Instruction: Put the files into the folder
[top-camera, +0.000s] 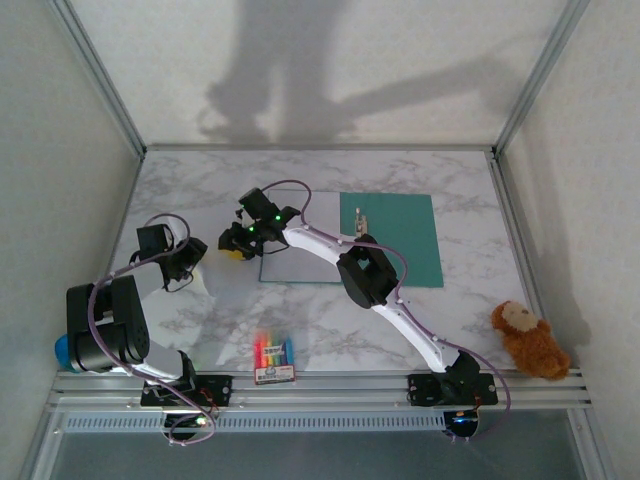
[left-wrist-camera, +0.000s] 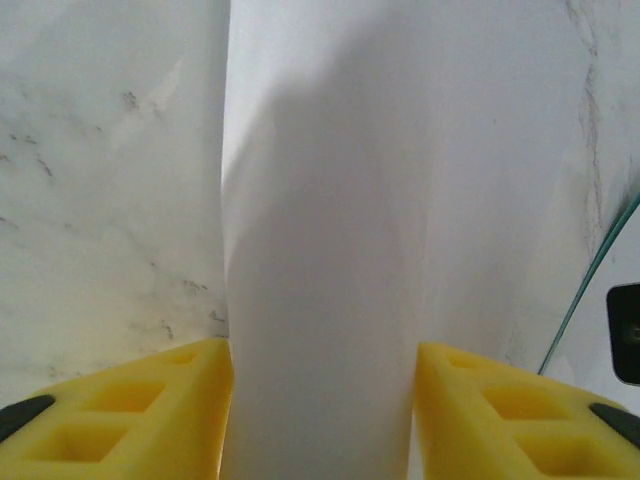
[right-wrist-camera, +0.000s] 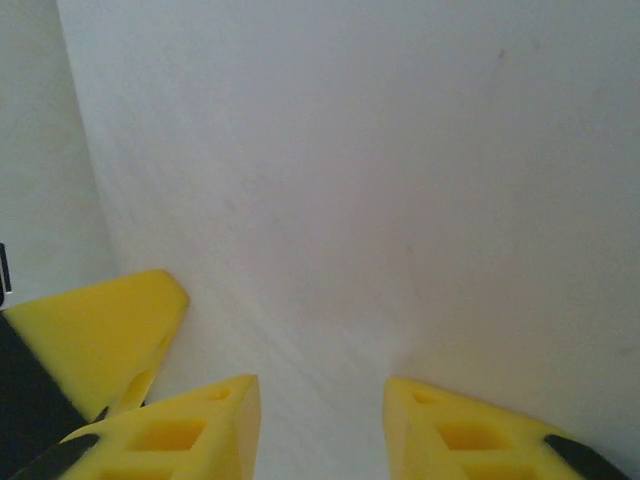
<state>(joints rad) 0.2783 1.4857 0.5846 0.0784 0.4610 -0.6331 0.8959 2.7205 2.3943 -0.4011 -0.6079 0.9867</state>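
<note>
The left gripper (left-wrist-camera: 322, 420) stands half open, a bowed white sheet of the files (left-wrist-camera: 320, 200) filling the gap between its fingers; whether it pinches, I cannot tell. The right gripper (right-wrist-camera: 320, 430), partly open, has white paper across its gap, hold unclear. The folder (top-camera: 392, 240) lies flat beyond, right of both

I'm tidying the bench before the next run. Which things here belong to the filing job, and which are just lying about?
Belongs to the job:
- white paper sheet
- teal folder

Just lying about:
- crayon box
- brown plush monkey
</note>
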